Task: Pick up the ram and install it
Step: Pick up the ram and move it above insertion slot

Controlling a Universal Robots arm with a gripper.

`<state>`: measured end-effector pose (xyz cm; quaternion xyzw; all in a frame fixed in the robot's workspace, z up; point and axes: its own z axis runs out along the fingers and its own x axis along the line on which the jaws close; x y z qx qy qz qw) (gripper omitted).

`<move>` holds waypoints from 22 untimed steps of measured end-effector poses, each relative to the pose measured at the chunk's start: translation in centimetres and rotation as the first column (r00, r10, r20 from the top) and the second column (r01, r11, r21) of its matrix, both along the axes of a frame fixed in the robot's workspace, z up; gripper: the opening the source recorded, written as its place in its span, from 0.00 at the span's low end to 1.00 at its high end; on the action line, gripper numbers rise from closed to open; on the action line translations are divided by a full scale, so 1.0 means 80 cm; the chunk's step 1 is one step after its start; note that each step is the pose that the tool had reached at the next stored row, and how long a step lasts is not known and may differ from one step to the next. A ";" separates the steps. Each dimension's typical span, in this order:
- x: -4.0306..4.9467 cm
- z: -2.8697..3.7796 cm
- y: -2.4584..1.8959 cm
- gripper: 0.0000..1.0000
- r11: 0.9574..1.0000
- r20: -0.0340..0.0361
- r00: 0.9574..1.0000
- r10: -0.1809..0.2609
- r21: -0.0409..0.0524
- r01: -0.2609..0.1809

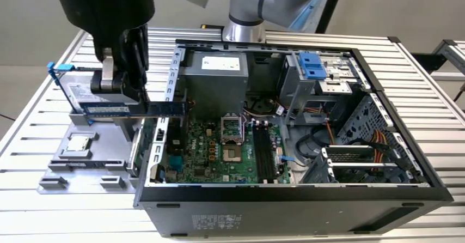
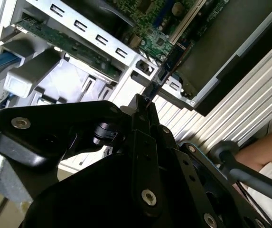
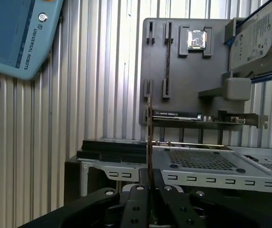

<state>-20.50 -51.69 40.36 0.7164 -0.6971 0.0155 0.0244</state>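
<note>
Pinching ram near its middle, pincer holds it level, on edge, just outside case; still needs about a quarter turn to suit motherboard slots.

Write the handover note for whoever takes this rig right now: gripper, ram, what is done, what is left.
Gripper: shut on the ram, holding it level in the air.
Ram: lifted off the grey parts tray, with one end reaching over the wall of the open computer case on the exterior view's left.
Done: the pickup.
Left: the install. The memory slots on the motherboard look empty, and the ram is not over them yet.
Note: a person's arm is close to the table in the second wrist view.
</note>
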 end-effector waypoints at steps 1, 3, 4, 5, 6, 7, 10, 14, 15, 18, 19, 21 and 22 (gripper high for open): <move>0.001 0.0001 0.0000 0.00 1.000 0.000 1.000 0.000 0.000 0.000; 0.003 0.0001 0.0000 0.00 1.000 0.000 1.000 0.000 0.000 0.000; 0.004 0.0001 0.0000 0.00 1.000 0.000 1.000 0.000 0.000 0.000; 0.005 0.0000 0.0000 0.00 1.000 0.000 1.000 0.000 0.000 0.000; 0.006 0.0000 0.0000 0.00 1.000 0.000 1.000 0.000 0.000 0.000; 0.007 0.0000 0.0000 0.00 1.000 0.000 1.000 0.000 0.000 0.000; 0.010 0.0000 0.0000 0.00 1.000 0.000 1.000 0.000 0.000 0.000; 0.014 0.0000 0.0000 0.00 1.000 0.000 1.000 0.000 0.000 0.000; 0.014 0.0000 0.0000 0.00 1.000 0.000 1.000 0.000 0.000 0.000; 0.017 0.0000 0.0000 0.00 1.000 0.000 1.000 0.000 0.000 0.000; 0.019 0.0000 0.0000 0.00 1.000 0.000 1.000 0.000 0.000 0.000; 0.021 0.0000 0.0000 0.00 1.000 0.000 1.000 0.000 0.000 0.000; 0.022 0.0000 0.0000 0.00 1.000 0.000 1.000 0.000 0.000 0.000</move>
